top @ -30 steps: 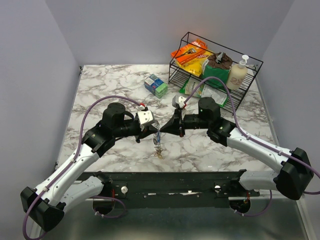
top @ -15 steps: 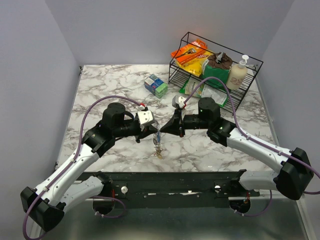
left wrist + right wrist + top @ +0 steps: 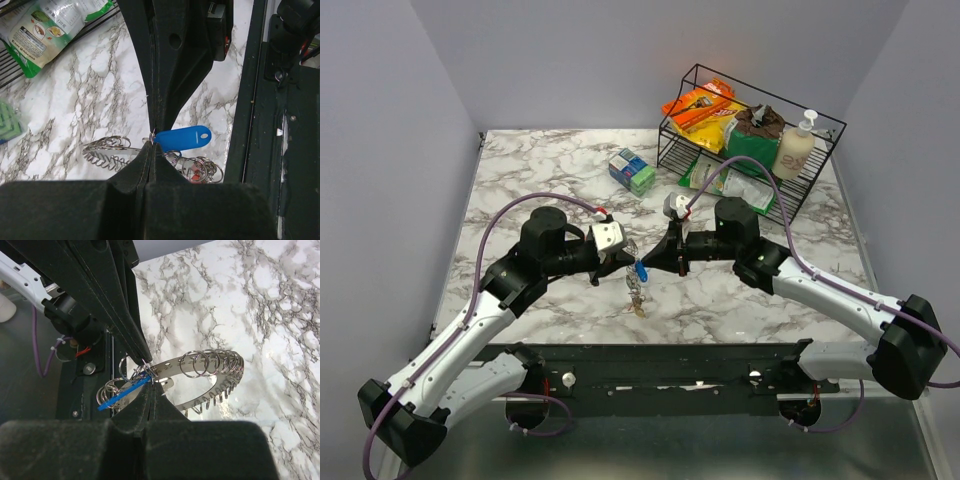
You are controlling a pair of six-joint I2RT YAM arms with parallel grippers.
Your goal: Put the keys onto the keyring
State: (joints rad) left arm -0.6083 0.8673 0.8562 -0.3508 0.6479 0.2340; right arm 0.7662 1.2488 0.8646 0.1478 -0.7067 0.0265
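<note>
My two grippers meet tip to tip above the table's near middle. My left gripper (image 3: 631, 262) is shut on the keyring (image 3: 107, 151), a silvery curved band strung with several small rings; it also shows in the right wrist view (image 3: 212, 365). My right gripper (image 3: 646, 264) is shut at the small ring of the blue key (image 3: 641, 271), whose blue head sticks out sideways in the left wrist view (image 3: 182, 138) and edge-on in the right wrist view (image 3: 122, 390). More keys and rings (image 3: 637, 296) hang below, one with red (image 3: 200, 171).
A black wire rack (image 3: 820, 160) with snack packets and a soap bottle (image 3: 796, 145) stands at the back right. Small boxes (image 3: 632, 171) lie behind the grippers. A green packet (image 3: 37, 30) lies by the rack. A black rail (image 3: 660, 362) runs along the near edge.
The blue key's head now shows between the two fingertips, where only a thin blue strip of it showed before. Both arms have barely moved.
</note>
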